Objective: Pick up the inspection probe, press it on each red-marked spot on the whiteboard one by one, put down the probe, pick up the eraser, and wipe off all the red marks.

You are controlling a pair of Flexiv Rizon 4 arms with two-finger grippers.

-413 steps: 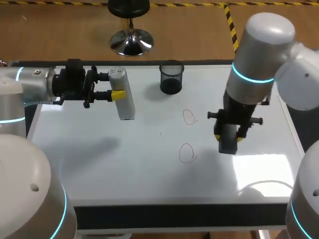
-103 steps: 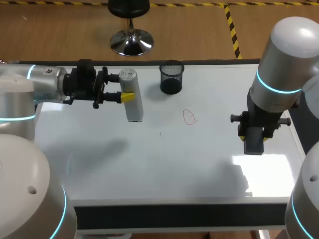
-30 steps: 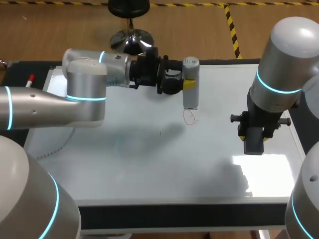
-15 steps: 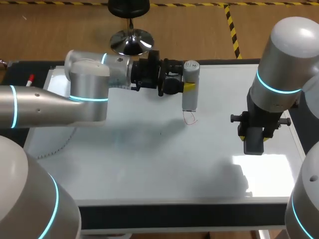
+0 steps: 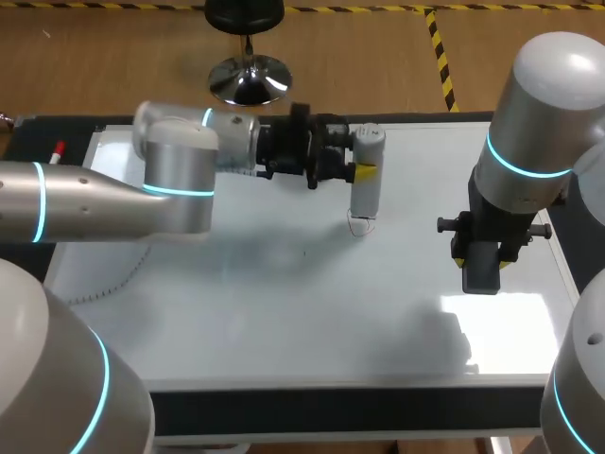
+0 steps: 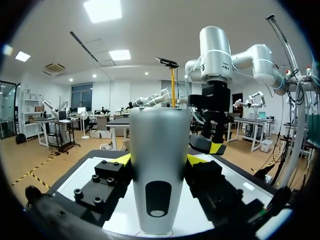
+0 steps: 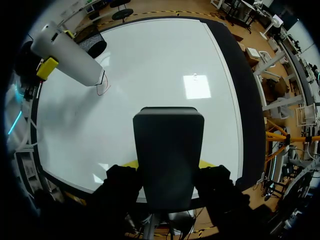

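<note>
The white cylindrical probe [image 5: 367, 175] stands upright in my left gripper [image 5: 359, 172], which is shut on it, a yellow tip on each side. Its lower end hovers just above the small red mark [image 5: 359, 225] on the whiteboard [image 5: 284, 312], covering most of it. In the left wrist view the probe [image 6: 157, 180] fills the space between the fingers. My right gripper [image 5: 482, 255] hovers over the board's right side, shut on the dark eraser [image 5: 482, 270]. The right wrist view shows the eraser [image 7: 169, 150] between its fingers, with the probe [image 7: 67, 50] and the red mark [image 7: 102, 89] far ahead.
A black mesh cup [image 7: 92, 47] stands at the board's far edge, just behind the left gripper. A red marker [image 5: 57, 151] lies off the board's far left corner. The left forearm stretches across the board's far left part.
My left arm has carried the probe far to the right and down towards the red mark. The right arm has moved a little to the right and up. The lower red mark seen earliest is gone.
</note>
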